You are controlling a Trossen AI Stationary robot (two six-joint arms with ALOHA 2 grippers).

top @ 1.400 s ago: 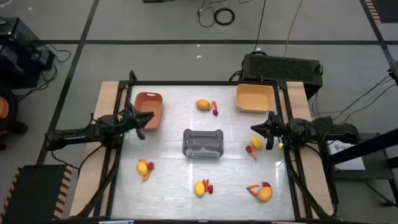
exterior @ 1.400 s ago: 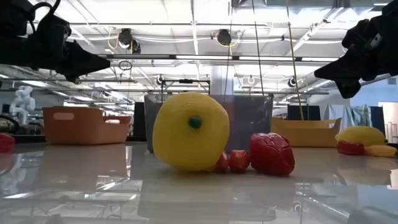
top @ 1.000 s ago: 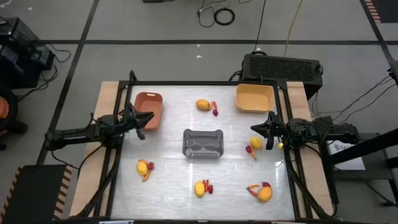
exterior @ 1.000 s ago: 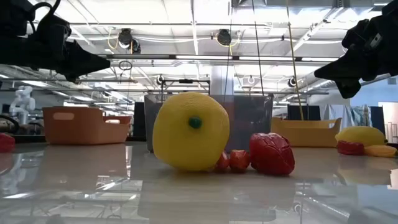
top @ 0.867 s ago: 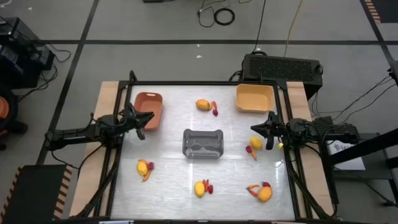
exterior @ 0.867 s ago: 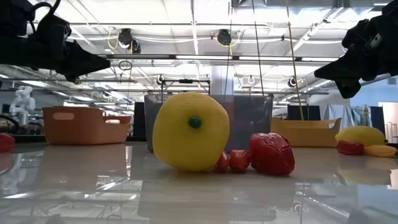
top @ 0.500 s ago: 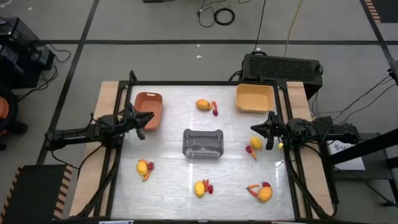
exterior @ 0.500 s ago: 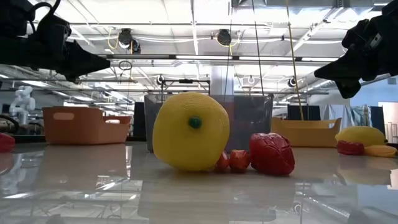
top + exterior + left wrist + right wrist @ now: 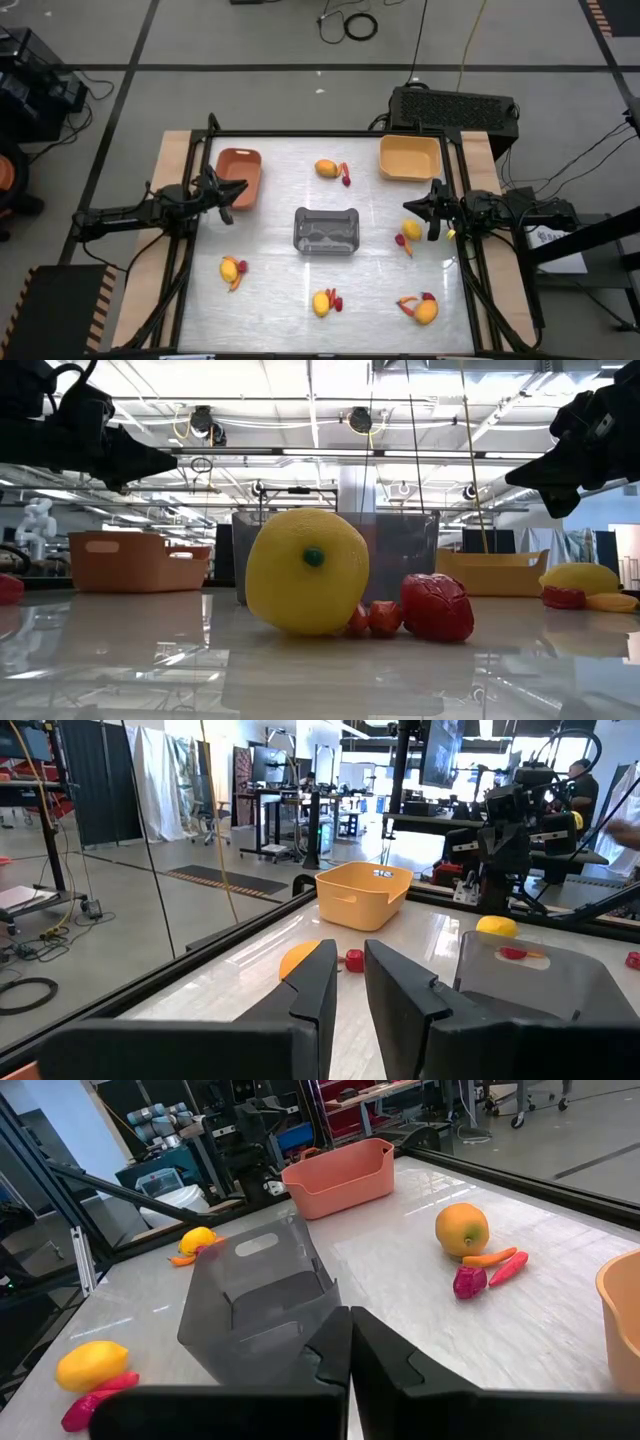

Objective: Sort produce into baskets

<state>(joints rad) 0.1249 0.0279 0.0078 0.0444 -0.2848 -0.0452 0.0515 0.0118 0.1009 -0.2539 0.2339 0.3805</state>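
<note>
With the left gripper (image 9: 232, 190) barely parted and the right gripper (image 9: 415, 207) clenched empty, the yellow fruit (image 9: 411, 231) beside it, judged light, hard and slippery, would best be taken across its middle

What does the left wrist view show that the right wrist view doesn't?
Only the left wrist view shows the whole yellow basket, the right arm beyond it, and the left gripper slightly parted and empty. Only the right wrist view shows the whole terracotta basket and the right gripper shut and empty. Both show the grey basket and the orange with a red piece beside it.
</note>
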